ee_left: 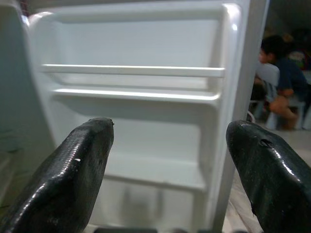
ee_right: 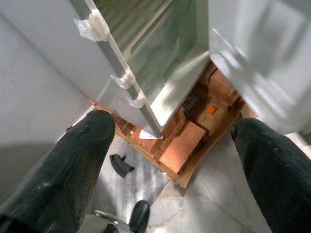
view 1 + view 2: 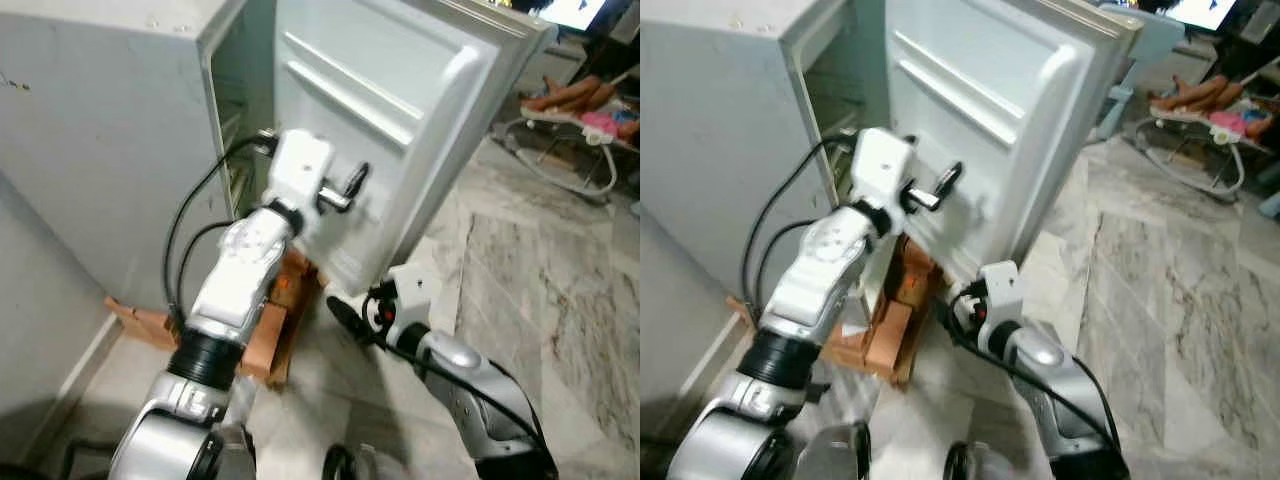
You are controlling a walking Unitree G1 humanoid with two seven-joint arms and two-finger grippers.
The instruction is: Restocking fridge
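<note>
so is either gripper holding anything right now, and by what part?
Nothing held. Left gripper is open, facing the fridge door's inner shelves; right gripper is open, low over the bricks under the fridge.

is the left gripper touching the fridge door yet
Apart. In the left wrist view both fingers of the left gripper stand open with the fridge door shelves behind them, clear space between, nothing pressed against either fingertip.

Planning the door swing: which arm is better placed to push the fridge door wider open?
Probably left. The left gripper is raised, open, right at the fridge door inner shelves. The right gripper hangs low, open, near the bricks under the fridge.
</note>
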